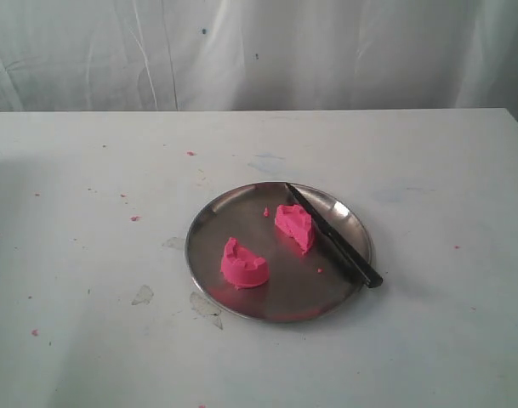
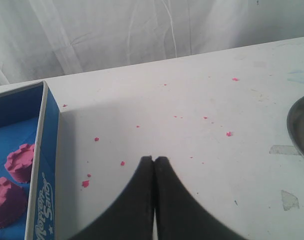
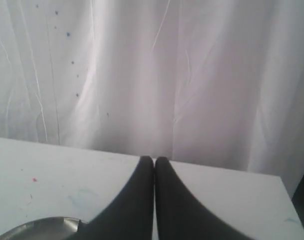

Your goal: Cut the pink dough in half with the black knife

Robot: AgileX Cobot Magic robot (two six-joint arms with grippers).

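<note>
Two pcs of pink dough (image 1: 294,228), both on steel plate (image 1: 199,242), mid white table (image 1: 88,340); pcs apart, bare metal between.
1. Notched pc (image 1: 244,264): cup-shaped, toothed top, upright, near-left part of plate in ext. view.
2. Wedge pc (image 1: 293,219): centre-right of plate, steep cut face; just beside knife blade, contact can't be told.
3. Black knife (image 1: 335,240): lying free on plate's right side, tip at far rim, handle end overhanging near-right rim.
4. Pink crumbs (image 1: 265,212): a few on plate, more scattered over table.
5. L gripper (image 2: 154,159): jaws pressed together, nothing between; above bare table, blue box (image 2: 49,130) alongside w/ purple moulded lumps (image 2: 19,162) inside.
6. R gripper (image 3: 154,159): jaws closed tight, empty; above table, facing white curtain (image 3: 191,75), plate rim just in shot.
</note>
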